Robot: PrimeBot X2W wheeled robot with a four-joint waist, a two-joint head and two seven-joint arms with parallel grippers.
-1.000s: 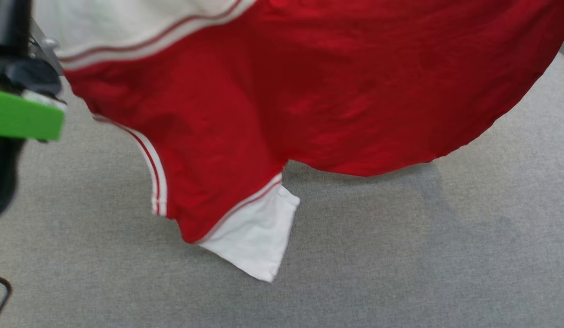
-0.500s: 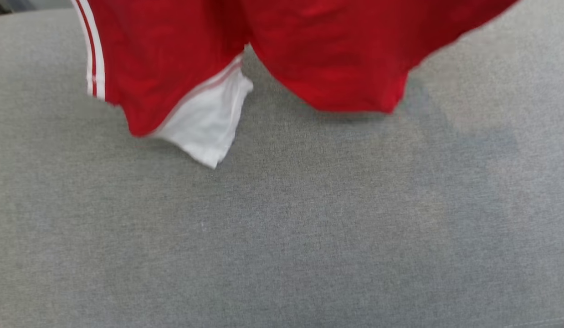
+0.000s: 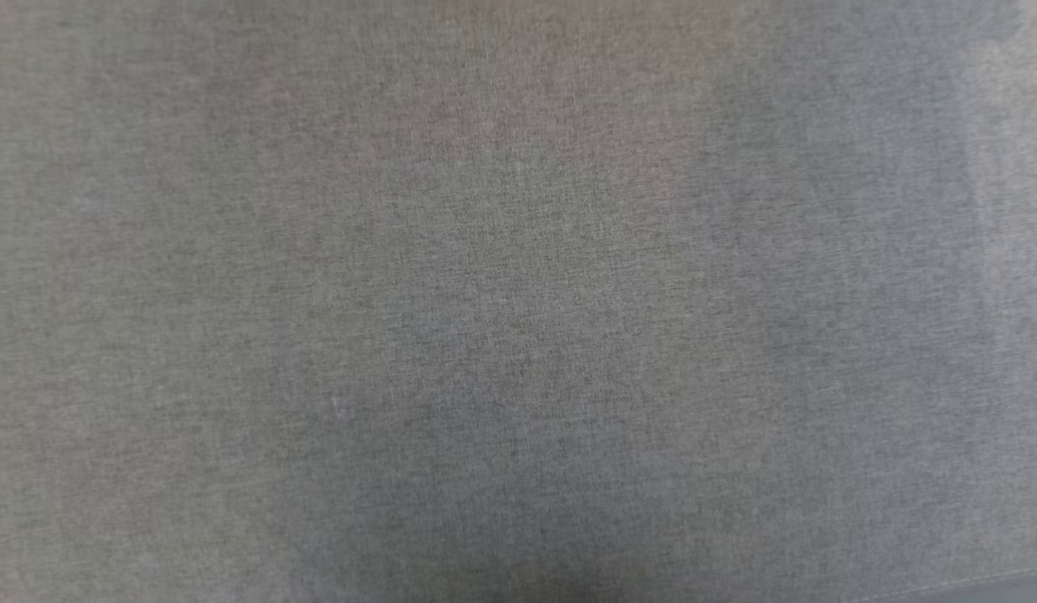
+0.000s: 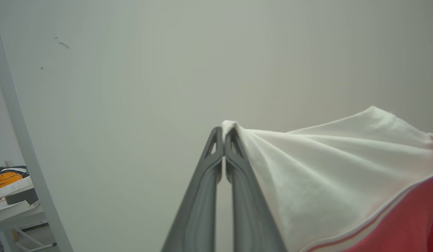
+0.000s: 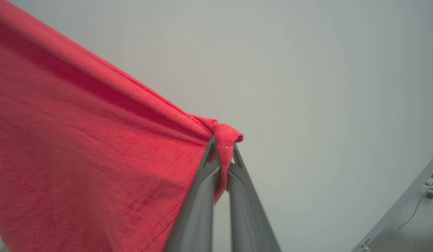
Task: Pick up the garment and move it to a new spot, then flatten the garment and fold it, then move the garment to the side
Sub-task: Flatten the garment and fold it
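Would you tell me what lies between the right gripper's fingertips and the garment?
Nothing: the right gripper pinches the garment directly, in the right wrist view.

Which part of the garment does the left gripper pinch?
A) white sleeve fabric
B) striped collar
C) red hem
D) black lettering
A: the left gripper is shut on a bunched white edge of the garment, with red cloth beyond a stripe.

The right pincer (image 5: 223,147) pinches the red garment's (image 5: 80,150) hem corner.
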